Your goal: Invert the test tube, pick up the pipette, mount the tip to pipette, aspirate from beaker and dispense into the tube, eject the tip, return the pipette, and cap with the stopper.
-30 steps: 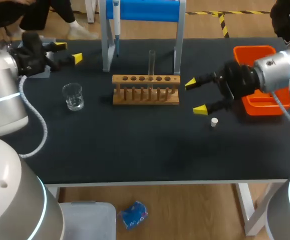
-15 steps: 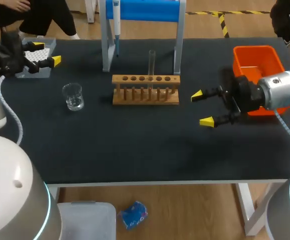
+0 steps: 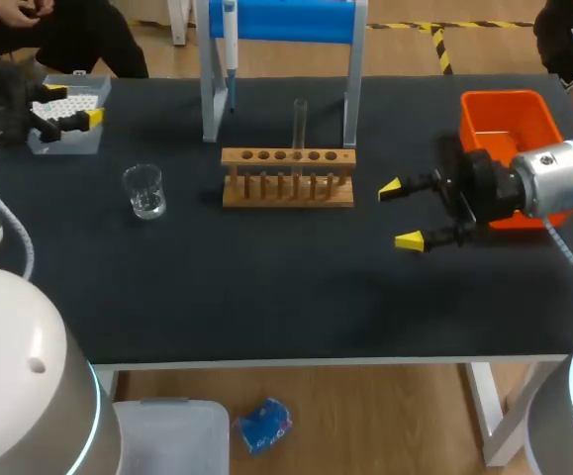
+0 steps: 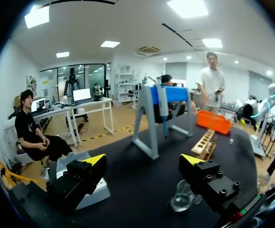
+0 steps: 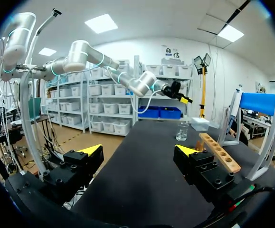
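clear glass test tube (image 3: 300,124) sits upright in the wooden rack (image 3: 288,190), blue-and-white pipette (image 3: 231,59) not picked up yet. left gripper (image 3: 73,105) and right gripper (image 3: 399,214) are both spread open, empty, so i'd say pipetting and capping are all left.

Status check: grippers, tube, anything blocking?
Left gripper open, empty, by tip box. Right gripper open, empty, right of rack. Test tube upright in rack, pipette on stand. Nothing seen blocking.

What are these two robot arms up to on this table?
Nothing is being held at the moment. Both grippers are open and empty: the left gripper is over by the tip box, and the right gripper is beside the wooden rack. A test tube stands in the rack, the pipette hangs on its blue stand, and the beaker sits untouched.
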`<state>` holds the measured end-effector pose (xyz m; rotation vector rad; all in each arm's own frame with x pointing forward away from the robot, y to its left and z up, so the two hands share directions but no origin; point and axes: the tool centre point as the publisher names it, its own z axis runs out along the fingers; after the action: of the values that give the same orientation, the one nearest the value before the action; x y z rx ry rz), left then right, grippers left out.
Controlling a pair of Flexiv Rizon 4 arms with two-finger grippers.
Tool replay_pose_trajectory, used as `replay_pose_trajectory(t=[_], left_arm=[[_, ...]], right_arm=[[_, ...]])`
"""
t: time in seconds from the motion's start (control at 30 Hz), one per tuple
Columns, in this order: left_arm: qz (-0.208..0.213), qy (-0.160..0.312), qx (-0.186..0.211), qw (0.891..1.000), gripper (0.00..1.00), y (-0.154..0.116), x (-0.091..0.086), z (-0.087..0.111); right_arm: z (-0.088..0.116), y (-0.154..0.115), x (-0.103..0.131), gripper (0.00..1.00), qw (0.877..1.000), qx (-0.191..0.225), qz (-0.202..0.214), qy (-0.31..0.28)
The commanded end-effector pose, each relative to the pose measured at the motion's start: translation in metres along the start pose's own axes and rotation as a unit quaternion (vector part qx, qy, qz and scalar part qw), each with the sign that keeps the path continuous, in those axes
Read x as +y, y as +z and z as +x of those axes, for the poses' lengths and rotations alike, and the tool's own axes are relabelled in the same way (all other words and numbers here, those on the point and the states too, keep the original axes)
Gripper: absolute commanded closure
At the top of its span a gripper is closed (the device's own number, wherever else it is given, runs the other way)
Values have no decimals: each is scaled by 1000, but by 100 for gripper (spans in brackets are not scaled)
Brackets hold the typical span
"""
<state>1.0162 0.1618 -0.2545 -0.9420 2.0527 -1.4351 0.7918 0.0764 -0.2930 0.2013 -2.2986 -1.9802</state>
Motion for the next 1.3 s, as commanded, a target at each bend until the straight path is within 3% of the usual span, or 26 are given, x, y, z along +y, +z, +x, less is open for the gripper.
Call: replay_pose_trajectory(t=[0.03,0.4,0.63,1.3], left_arm=[[-20,6,14,1000,0,0,10,-30],[-44,-27,15,999,0,23,43,-90],[-57,-20,-22,998,0,35,59,-127],[-54,-30,-29,998,0,36,63,-134]], right_arm=[[0,0,0,0,1000,0,0,-1],[0,0,0,0,1000,0,0,-1],[0,0,0,0,1000,0,0,-1],[0,0,0,0,1000,0,0,-1]])
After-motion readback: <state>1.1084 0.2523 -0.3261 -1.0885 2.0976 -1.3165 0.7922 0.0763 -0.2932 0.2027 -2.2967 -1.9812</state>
